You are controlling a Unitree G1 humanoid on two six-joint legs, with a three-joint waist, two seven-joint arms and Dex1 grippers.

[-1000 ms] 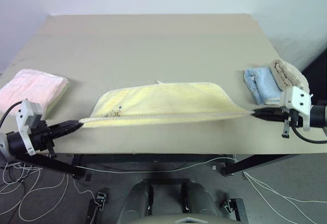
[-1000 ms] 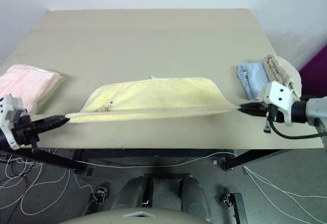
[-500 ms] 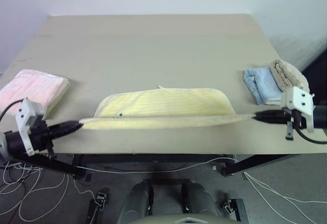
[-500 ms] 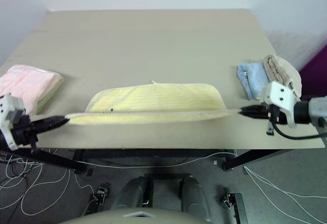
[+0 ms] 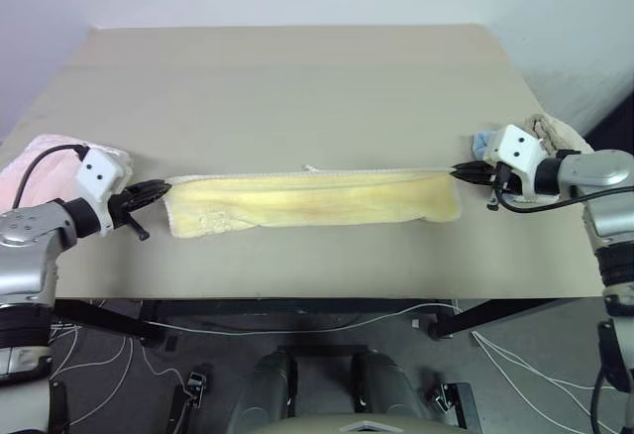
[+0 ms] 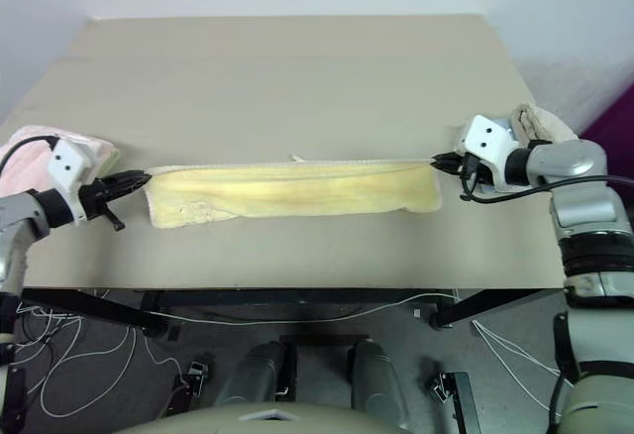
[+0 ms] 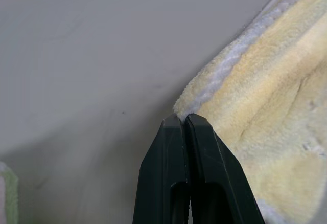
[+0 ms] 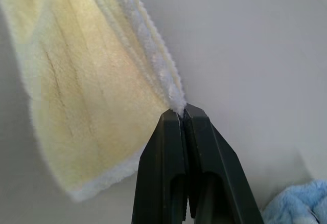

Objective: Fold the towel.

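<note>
The towel (image 5: 312,199) lies as a long folded strip across the middle of the counter (image 5: 297,87), left pincer (image 5: 158,191) and right pincer (image 5: 462,168) each pinching a far corner. To finish this fold well, lower both corners together onto the far hem (keeping the edge taut) before letting go.

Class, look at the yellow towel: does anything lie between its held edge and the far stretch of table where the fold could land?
Nothing visible does. Both end effectors, left and right, pinch corners of the towel, and the table beyond is bare.
</note>
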